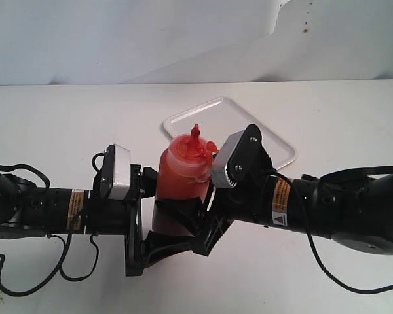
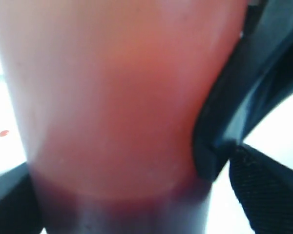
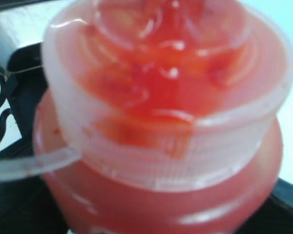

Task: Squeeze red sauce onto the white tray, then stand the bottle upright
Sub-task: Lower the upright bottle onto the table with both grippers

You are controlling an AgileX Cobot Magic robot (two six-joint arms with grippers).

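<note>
The bottle (image 1: 181, 171) is held upright in front of the white tray (image 1: 270, 141), its red cap and nozzle (image 1: 195, 139) on top. Red sauce fills it and smears the cap (image 3: 161, 73). My right gripper (image 1: 198, 210) reaches in from the right and is shut on the bottle's body (image 3: 156, 209). My left gripper (image 1: 158, 212) comes from the left and is open, with the bottle (image 2: 122, 122) between its fingers. Its textured finger (image 2: 268, 195) stands off the bottle's wall. Small red drops (image 2: 4, 132) lie on a white surface beside the bottle.
Both arms meet low over the table's front middle. A black cable (image 1: 26, 278) loops on the table at the left, another (image 1: 354, 284) at the right. Red specks (image 1: 304, 27) mark the white backdrop.
</note>
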